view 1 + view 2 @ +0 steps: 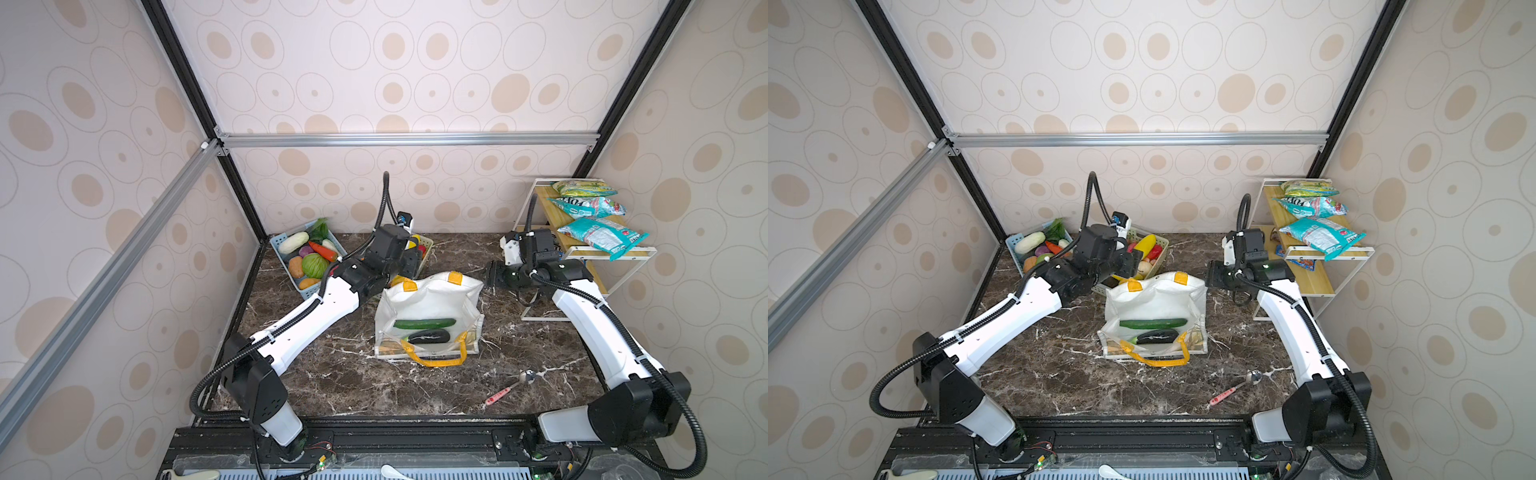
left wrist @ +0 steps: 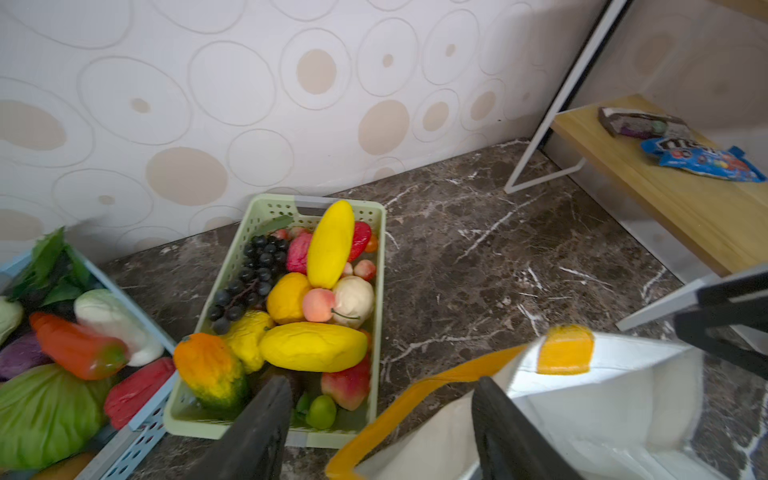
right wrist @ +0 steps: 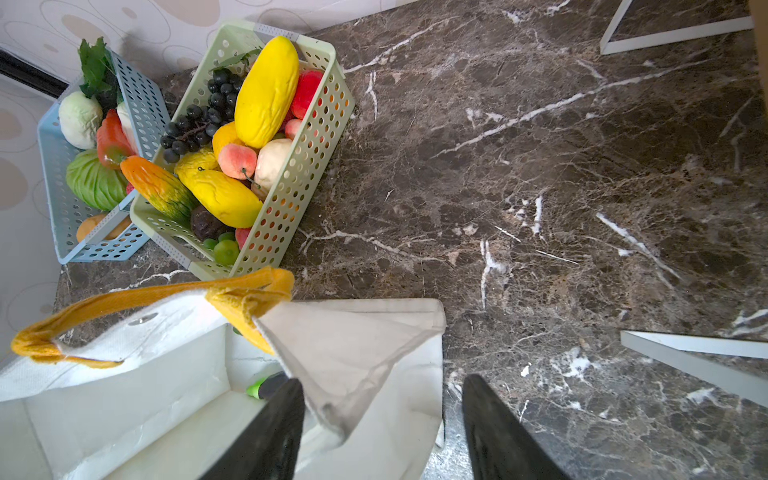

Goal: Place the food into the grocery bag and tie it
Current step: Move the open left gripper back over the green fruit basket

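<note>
Pincer left point(image 2: 380, 392) open, empty between green basket point(image 2: 266, 208) and grocery bag point(image 1: 432, 299) on surface point(image 1: 332, 382); pincer right point(image 3: 382, 384) open too, beside bag; cucumber point(image 1: 424, 323), eggplant point(image 1: 430, 336) inside, more food point(image 2: 311, 347) likely due, handles point(image 1: 436, 362) untied.

On the counter point(image 1: 332, 374), the grocery bag point(image 1: 432, 297) holds a cucumber point(image 1: 424, 323) behind an eggplant point(image 1: 430, 336), with a vegetable basket point(image 1: 277, 248) at its ten o'clock, a fruit basket point(image 1: 1162, 254) at twelve, a rack point(image 1: 542, 197) bearing packets point(image 1: 602, 235) at two, and a spoon point(image 1: 513, 386) at four.
</note>
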Motion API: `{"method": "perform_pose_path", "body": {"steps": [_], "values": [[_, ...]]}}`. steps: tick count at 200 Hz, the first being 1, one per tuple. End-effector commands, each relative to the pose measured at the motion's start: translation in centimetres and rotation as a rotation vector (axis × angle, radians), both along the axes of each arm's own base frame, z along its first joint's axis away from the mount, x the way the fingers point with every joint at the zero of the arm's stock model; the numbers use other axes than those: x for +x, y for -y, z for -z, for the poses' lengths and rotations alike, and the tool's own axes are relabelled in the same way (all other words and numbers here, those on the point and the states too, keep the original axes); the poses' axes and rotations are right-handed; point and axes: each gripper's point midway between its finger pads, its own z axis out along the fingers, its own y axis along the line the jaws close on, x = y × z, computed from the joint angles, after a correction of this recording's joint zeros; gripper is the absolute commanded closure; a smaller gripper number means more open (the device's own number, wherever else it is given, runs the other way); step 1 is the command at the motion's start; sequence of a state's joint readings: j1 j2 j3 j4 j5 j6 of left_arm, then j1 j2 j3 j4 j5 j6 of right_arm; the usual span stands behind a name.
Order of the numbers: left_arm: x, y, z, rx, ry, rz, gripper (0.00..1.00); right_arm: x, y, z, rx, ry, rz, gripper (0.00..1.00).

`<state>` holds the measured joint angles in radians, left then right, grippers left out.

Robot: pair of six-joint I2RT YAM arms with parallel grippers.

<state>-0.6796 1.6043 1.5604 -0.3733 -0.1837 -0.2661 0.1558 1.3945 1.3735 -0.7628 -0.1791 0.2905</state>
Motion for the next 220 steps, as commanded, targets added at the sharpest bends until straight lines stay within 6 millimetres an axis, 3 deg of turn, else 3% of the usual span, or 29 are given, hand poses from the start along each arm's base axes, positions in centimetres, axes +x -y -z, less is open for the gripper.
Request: {"method": "perform_pose_path", "body": {"steps": [1,38,75,144,220], "values": [[1.1,-3.0,0.1,-0.004,0.007,-0.089,0.31,0.0,0.1,-0.2,0.004,0.003,-0.003,0.37],[3.5,-8.4,2.9,0.046,-0.024,-0.251,0.28,0.1,0.0,-0.1,0.004,0.002,-0.003,0.37],[5.6,-11.2,5.4,0.056,-0.049,-0.337,0.27,0.1,0.0,0.3,0.009,-0.007,0.000,0.37],[10.2,-13.2,10.9,0.060,-0.135,-0.406,0.27,-0.2,0.1,0.6,0.006,-0.013,0.009,0.37],[14.1,-13.6,16.1,0.040,-0.198,-0.400,0.26,-0.3,0.1,1.0,0.011,-0.023,0.013,0.37]]}}
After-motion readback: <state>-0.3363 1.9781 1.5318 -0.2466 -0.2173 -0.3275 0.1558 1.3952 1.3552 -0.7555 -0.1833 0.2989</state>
